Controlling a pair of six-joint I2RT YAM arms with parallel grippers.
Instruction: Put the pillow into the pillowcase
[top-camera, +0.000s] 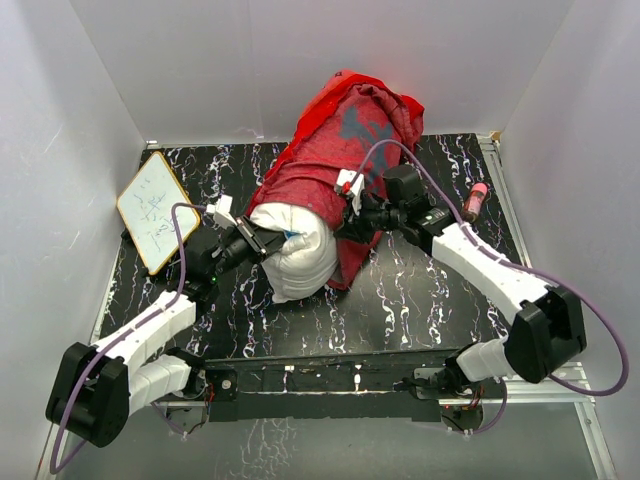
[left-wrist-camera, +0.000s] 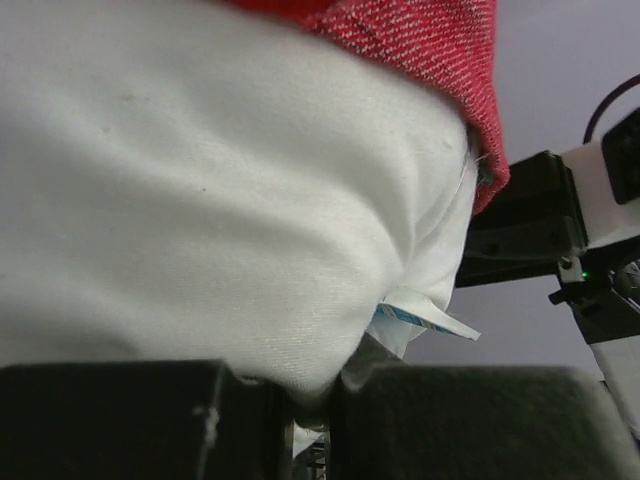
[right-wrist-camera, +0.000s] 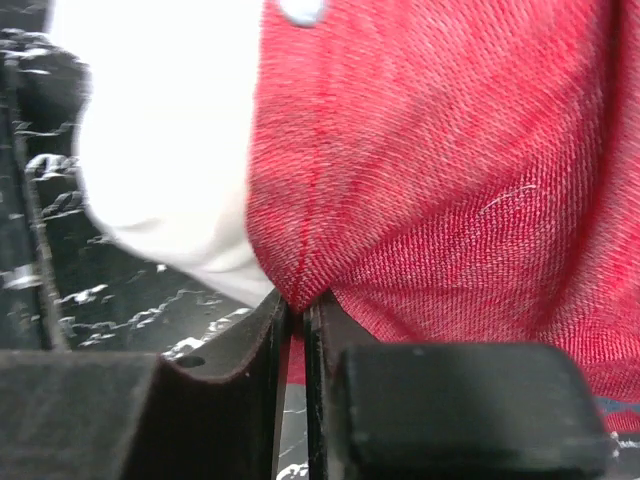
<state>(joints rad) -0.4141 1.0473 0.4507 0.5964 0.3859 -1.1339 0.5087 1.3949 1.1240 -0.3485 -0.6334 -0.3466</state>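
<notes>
Most of the pillow (top-camera: 298, 250) is lying hidden inside the pillowcase (top-camera: 345, 135). Only its near end is sticking out, white and rounded, around the middle of the bench (top-camera: 420, 290). The pillowcase is bunching up toward the far edge, and its print is showing only as a dark smear. In the left wrist view the pillow is filling a bit over half the picture, on the left and in the middle, with a small tag (left-wrist-camera: 428, 318) poking out. The left end effector (top-camera: 262, 243) is pinching a fold of the pillow's exposed end, its fingers nearly together. The right end effector (right-wrist-camera: 297, 315) is clamping an edge of the pillowcase just beside the pillow, its fingers pressed almost shut on the red cloth. A small whiteboard (top-camera: 152, 210) is lying near the bench's left edge.
</notes>
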